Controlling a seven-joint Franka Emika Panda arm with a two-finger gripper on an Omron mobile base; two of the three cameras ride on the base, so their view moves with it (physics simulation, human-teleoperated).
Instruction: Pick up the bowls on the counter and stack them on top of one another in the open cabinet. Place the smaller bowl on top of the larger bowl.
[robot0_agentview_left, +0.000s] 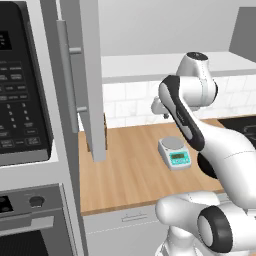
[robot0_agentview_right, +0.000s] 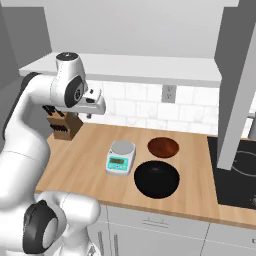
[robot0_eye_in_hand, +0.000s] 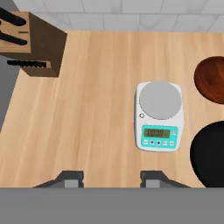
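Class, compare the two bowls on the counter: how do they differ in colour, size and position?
The black bowl is all dark; the reddish-brown bowl has a glossy brown inside. The black bowl is wider than the reddish-brown one. The black one sits nearer the counter's front edge, the reddish-brown one nearer the wall. Both are round, upright and lie beside the scale.

Place: a home kitchen, rendered.
Signs: microwave (robot0_agentview_left: 22, 85), stovetop (robot0_agentview_right: 239, 172), wood counter (robot0_agentview_right: 82, 150), knife block (robot0_agentview_right: 65, 126), kitchen scale (robot0_agentview_right: 120, 157), probably an oven (robot0_agentview_left: 30, 225).
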